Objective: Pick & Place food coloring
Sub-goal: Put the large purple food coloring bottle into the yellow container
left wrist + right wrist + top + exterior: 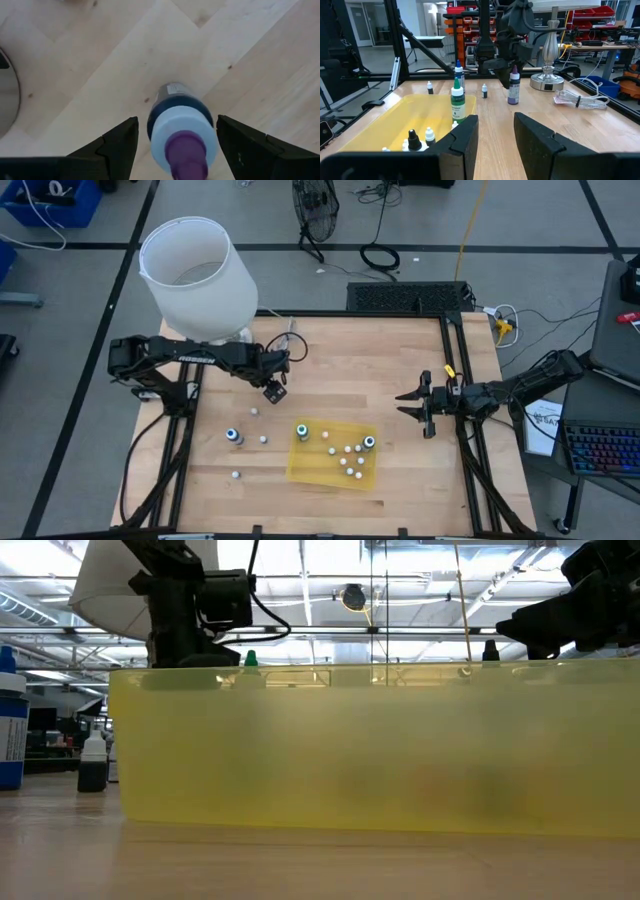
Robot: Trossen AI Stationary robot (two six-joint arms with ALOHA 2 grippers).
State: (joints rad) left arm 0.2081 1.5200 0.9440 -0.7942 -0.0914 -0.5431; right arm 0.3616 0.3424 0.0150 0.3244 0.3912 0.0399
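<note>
So the flat yellow translucent plastic tray (300,465) is sitting closest, at the front middle of the light butcher-block wooden table (400,370), and it's already holding a bunch of the tiny food coloring bottles: a green-capped dark one (302,431) standing at its left corner, another dark one (369,443) on its right side, plus several small white-capped ones (347,462) scattered between them. Left of the tray, out on the bare wood, a blue-tinted bottle (233,437) is standing with a few tiny white-capped ones (263,439) standing around it. A bit further back, the left gripper (276,388) is hanging right over a purple-tipped, white-capped dark bottle (181,131); its dark fingers (117,145) are spread wide on either side of the cap with a small gap on the left and almost none on the right, so it's not gripping anything. The right gripper (415,405) is waiting off to the right of the tray, above the table, fingers partly apart and holding nothing. Furthest back on the left, a white cylindrical lampshade (195,275) is standing at the table's far corner.
</note>
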